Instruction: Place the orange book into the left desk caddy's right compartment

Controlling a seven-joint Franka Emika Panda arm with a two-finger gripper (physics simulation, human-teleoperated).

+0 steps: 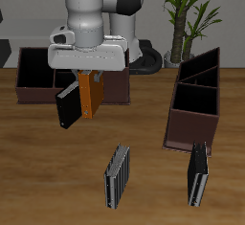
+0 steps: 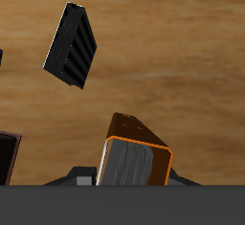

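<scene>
My gripper [image 1: 89,78] is shut on the orange book [image 1: 92,96] and holds it upright above the table, in front of the broadside brown caddy. The book's orange cover and grey page edge fill the close part of the wrist view [image 2: 134,162]. The left desk caddy [image 1: 195,102] is the long dark-brown box with three sections running away from the camera. It stands well to the side of the gripper, across the table. Its compartments look empty.
A black book [image 1: 67,107] stands tilted right beside the orange book. The other brown caddy [image 1: 38,76] lies broadside behind them. One grey striped book [image 1: 117,176] [image 2: 72,45] stands near the front edge, another [image 1: 198,174] before the left caddy's end wall.
</scene>
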